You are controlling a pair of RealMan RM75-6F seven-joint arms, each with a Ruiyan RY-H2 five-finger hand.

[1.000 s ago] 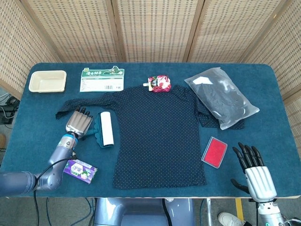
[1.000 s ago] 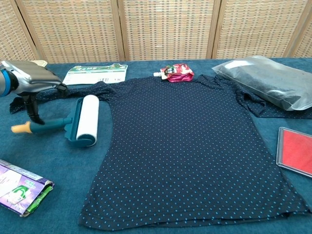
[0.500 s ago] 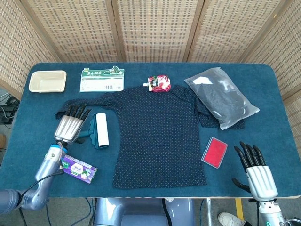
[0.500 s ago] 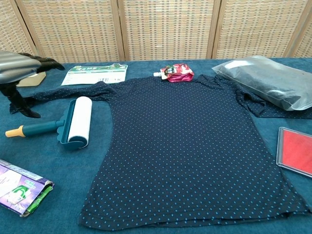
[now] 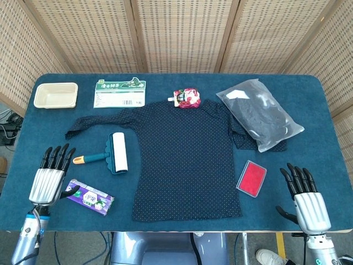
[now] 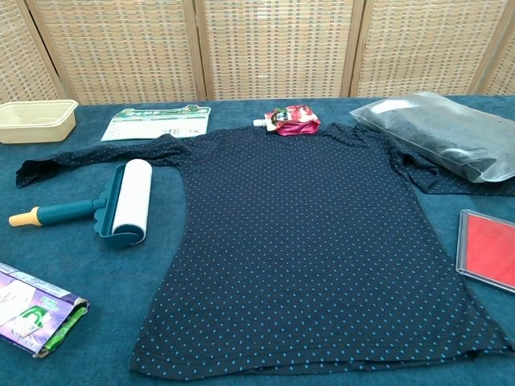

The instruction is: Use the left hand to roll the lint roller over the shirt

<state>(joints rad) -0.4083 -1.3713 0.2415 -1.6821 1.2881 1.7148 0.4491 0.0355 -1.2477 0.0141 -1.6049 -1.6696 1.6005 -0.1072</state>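
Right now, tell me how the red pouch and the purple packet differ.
The red pouch lies at the far side, touching the shirt collar; the purple packet lies at the near left edge, off the shirt. The red pouch has a white spout; the purple packet is a flat rectangle with none. Both lie flat on the blue table.

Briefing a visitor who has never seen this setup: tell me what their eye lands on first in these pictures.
The dark navy shirt with small blue dots, spread flat over the middle of the blue table, dominates. Beside its left edge lies the teal-handled lint roller with a white roll, no hand on it now. At the near corners, the left hand and right hand hold nothing, fingers apart.
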